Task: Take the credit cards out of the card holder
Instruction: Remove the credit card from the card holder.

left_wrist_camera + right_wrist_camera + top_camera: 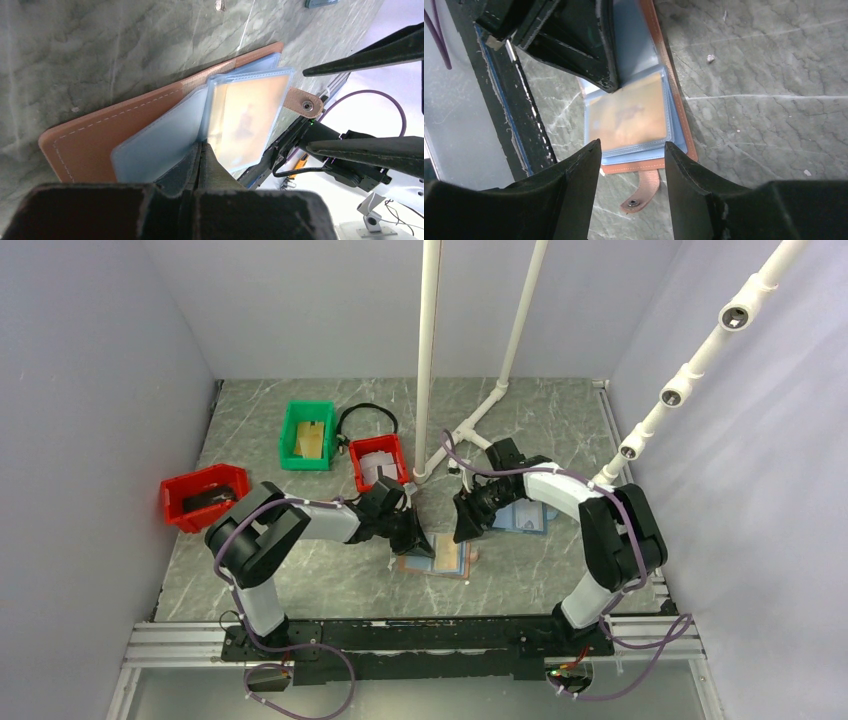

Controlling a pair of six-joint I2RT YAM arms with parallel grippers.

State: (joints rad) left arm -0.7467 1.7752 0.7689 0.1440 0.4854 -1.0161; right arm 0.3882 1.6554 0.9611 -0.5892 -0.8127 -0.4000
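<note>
Seeing card holder [435, 562] open flat on desk [300, 580], near front edge, between both arms. Left tool [201, 156] fingers pressed together, tips down on blue sleeves [160, 145] at fold. Right tool [631, 150] half open, hovering over tab side. I make out one card [629, 117] through uppermost sleeve; snap tab [640, 192] lying flat.

From above, my left hand [412, 536] hides the far left corner of the card holder [447, 563]. On the left wrist camera the credit card [245, 120] is an amber blur behind plastic, unreadable. My fingertips [216, 170] cover the near edge of the sleeves [155, 145] and seem to pinch one. The right wrist view's top edge cuts off the holder.
</note>
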